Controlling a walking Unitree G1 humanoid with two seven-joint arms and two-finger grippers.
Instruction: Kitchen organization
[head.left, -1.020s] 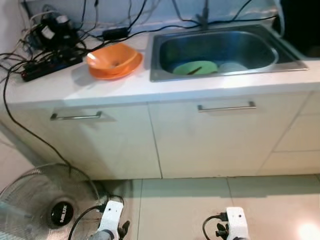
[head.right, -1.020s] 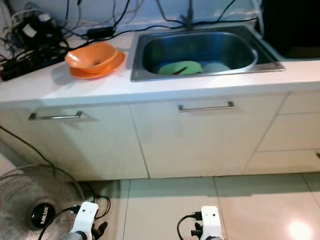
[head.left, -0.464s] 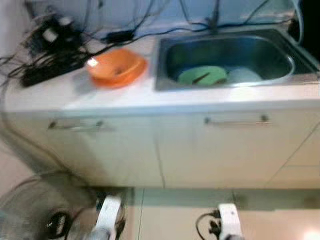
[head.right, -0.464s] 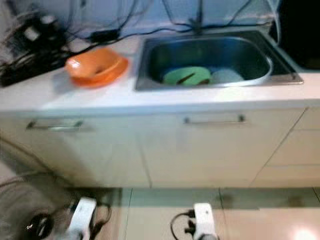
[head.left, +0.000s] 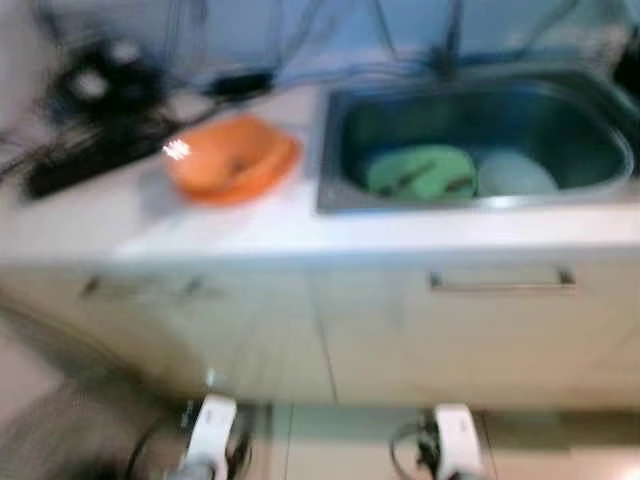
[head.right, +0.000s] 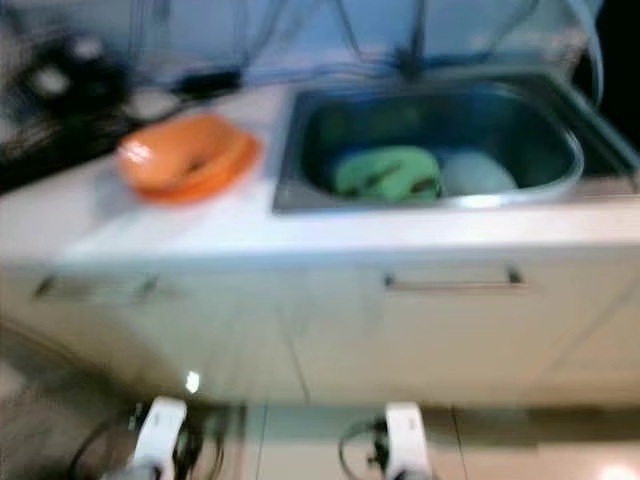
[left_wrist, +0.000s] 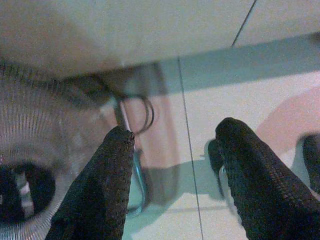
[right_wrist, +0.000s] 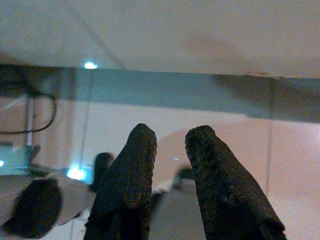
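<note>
Kitchen counter (head.left: 230, 225): orange bowl (head.left: 228, 155) beside sink (head.left: 480, 195); green plate (head.left: 420, 172) inside. Left end effector (left_wrist: 175, 165) fingers apart, right end effector (right_wrist: 167, 165) fingers narrowly apart, both empty, low. Advice: halt, let blur settle before reaching.

Orange bowl (head.left: 222, 152) on matching orange plate (head.left: 262, 177), pale white counter (head.left: 200, 225). Steel-grey sink (head.left: 480, 100) holding bright green plate (head.left: 420, 172) beside pale, whitish dish (head.left: 515, 174). Cream cabinet fronts (head.left: 400, 330) with silver bar handle (head.left: 500, 283). Black cables and power strip (head.left: 75, 170) against pale blue-white wall (head.left: 300, 30). Beige glossy floor tiles (left_wrist: 220, 105). Both grippers' fingers black, woven texture: left gripper (left_wrist: 175, 170), right gripper (right_wrist: 167, 167). Silver wire fan grille (left_wrist: 30, 135), dark hub.
</note>
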